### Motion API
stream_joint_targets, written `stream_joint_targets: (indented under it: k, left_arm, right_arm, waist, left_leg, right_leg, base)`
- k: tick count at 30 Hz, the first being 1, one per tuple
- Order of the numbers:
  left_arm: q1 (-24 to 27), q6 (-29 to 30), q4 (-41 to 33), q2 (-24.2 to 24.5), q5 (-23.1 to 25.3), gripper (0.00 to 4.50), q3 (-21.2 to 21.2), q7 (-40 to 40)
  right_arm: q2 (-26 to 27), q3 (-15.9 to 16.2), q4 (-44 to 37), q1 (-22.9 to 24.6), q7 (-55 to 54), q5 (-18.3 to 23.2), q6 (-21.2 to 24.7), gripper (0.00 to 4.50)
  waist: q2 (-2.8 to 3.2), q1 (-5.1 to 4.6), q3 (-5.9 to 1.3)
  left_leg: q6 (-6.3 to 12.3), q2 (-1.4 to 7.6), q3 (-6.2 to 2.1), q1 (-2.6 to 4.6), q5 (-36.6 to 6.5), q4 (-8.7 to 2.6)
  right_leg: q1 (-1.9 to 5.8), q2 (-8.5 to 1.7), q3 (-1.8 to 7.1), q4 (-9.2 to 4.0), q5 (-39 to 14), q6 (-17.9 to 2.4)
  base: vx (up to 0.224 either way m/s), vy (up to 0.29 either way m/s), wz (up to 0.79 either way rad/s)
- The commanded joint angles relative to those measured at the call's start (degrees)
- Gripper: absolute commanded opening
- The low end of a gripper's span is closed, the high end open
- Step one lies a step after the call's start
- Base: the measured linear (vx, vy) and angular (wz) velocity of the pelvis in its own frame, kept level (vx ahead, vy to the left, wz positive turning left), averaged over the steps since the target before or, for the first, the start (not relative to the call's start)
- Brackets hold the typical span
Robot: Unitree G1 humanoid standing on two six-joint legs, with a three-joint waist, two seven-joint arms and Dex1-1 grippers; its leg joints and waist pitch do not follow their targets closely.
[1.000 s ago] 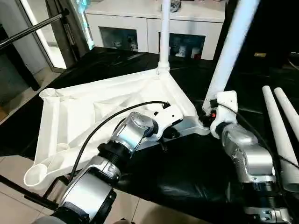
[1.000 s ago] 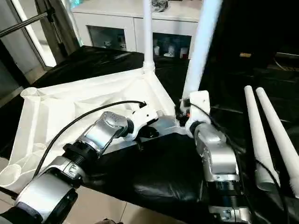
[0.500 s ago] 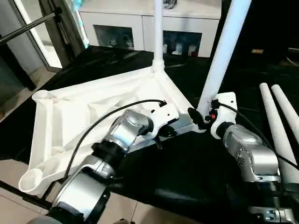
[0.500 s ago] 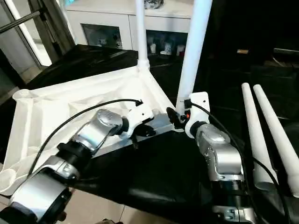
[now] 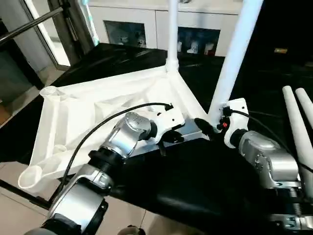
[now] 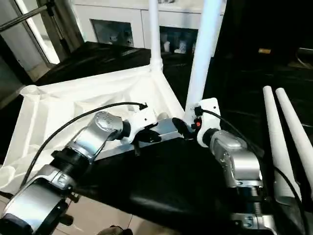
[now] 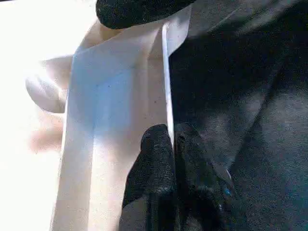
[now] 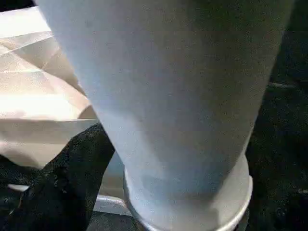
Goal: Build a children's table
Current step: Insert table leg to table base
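Note:
The children's table top [image 5: 93,110] lies upside down on black cloth, ribbed underside up. Two white legs stand in its sockets: one at the far corner [image 5: 172,34], one at the near right corner [image 5: 234,58]. My left gripper [image 5: 167,140] is shut on the top's thin near rim [image 7: 166,72], its fingertips [image 7: 156,139] pinching that edge. My right gripper [image 5: 207,128] sits low beside the base of the near leg [image 8: 178,96], open, with one black finger [image 8: 67,183] standing off to the leg's side. The other finger is hidden behind the leg.
Two loose white legs [image 5: 296,128] lie side by side on the black cloth [image 5: 195,186] at the right. A white glass-door cabinet [image 5: 142,24] stands behind. A metal bar [image 5: 29,25] crosses the upper left, above bare floor [image 5: 14,98].
My right gripper has spread its fingers and drawn back a little from the near leg's base. The leg stays upright in its socket. My left gripper keeps its pinch.

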Motion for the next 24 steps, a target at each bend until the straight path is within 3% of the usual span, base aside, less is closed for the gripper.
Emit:
stream_joint_targets:
  k: [1, 3, 6, 12, 24]
  left_arm:
    - [-0.6, -2.9, -3.6, -0.4, -2.1, 0.00, -1.1, -2.6]
    - [-0.3, -3.8, -3.9, 0.5, -2.3, 0.00, -1.1, -3.5]
    - [0.1, -4.7, -4.2, 1.4, -2.9, 0.00, -1.0, -5.2]
    - [0.3, -6.6, -3.8, 2.0, -3.4, 0.00, -0.7, -6.4]
    - [1.9, -11.0, -4.2, 3.0, -5.5, 0.00, -1.2, -10.5]
  right_arm:
    - [0.0, 1.6, -1.0, 0.2, 1.6, 1.0, 1.0, 4.03]
    - [-1.3, 1.7, -2.1, 1.0, 3.1, 1.3, 1.1, 4.03]
    - [-2.7, 1.7, -3.1, 2.0, 4.4, 1.6, 1.1, 4.03]
    - [-4.8, 1.9, -4.3, 3.5, 6.6, 1.8, 0.0, 4.03]
    - [-8.3, 2.2, -7.9, 6.8, 12.1, 3.5, -3.0, 4.03]
  waist:
    - [-1.07, 0.31, -3.96]
    - [-1.18, 0.46, -4.06]
    - [-1.20, 0.71, -4.32]
    - [-1.15, 1.38, -4.50]
    - [-1.34, 2.45, -4.59]
  left_leg:
    - [4.13, 3.85, -1.50, 1.44, -9.5, -3.74]
    - [3.84, 3.80, -1.52, 1.41, -9.1, -3.68]
    - [4.90, 3.67, -1.52, 1.03, -6.5, -3.37]
    - [5.83, 3.73, -1.49, 1.06, -5.1, -3.06]
    - [6.35, 3.80, -1.49, 0.98, -5.0, -2.84]
  right_leg:
    - [3.72, -4.60, 3.11, -3.90, -10.6, -11.6]
    - [3.79, -4.69, 3.17, -3.83, -10.5, -11.2]
    - [3.89, -4.60, 3.12, -3.36, -7.1, -11.2]
    - [3.84, -4.54, 3.04, -3.08, -5.6, -11.7]
    - [3.73, -4.61, 3.00, -3.06, -7.0, -11.1]
  base:
    - [0.000, 0.000, 0.00]
    - [0.000, 0.000, 0.00]
    - [0.000, 0.000, 0.00]
    - [0.000, 0.000, 0.00]
    - [0.000, 0.000, 0.00]
